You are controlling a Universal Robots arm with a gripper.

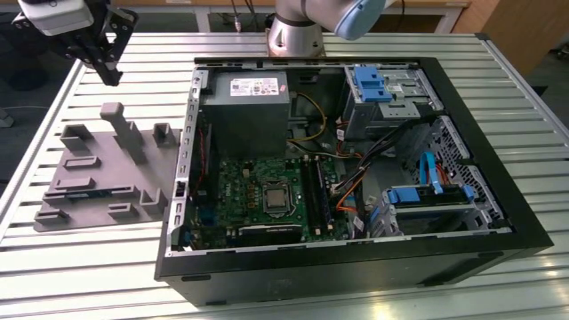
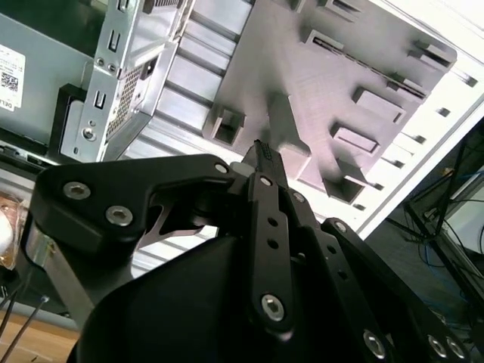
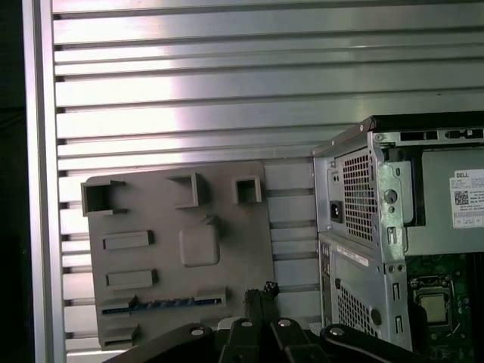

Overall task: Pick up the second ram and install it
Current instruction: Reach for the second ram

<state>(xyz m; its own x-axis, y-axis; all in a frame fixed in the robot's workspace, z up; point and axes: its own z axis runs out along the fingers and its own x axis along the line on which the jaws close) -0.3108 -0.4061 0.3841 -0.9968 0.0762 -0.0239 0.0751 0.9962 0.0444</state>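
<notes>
While the second ram [image 3: 162, 304] sits in the grey holder [image 3: 231, 249] on the desk [image 3: 189, 91], the pincer [image 3: 261, 291] hovers above, pressed together and empty; picking up likely needs it spread first.

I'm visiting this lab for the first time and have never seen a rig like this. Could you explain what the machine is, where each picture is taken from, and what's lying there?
The machine is a single robot arm ending in a two-fingered gripper. The exterior view comes from a camera off the arm that sees the whole scene. Both wrist views come from cameras riding on the arm, looking past the gripper.

On the slatted metal table lies an open computer case with its green motherboard exposed. Beside it, on the exterior view's left, lies a grey holder tray. The second ram, a thin blue-green stick, lies in a slot of that tray.

The gripper hangs in the air near the tray, shut and holding nothing.
</notes>
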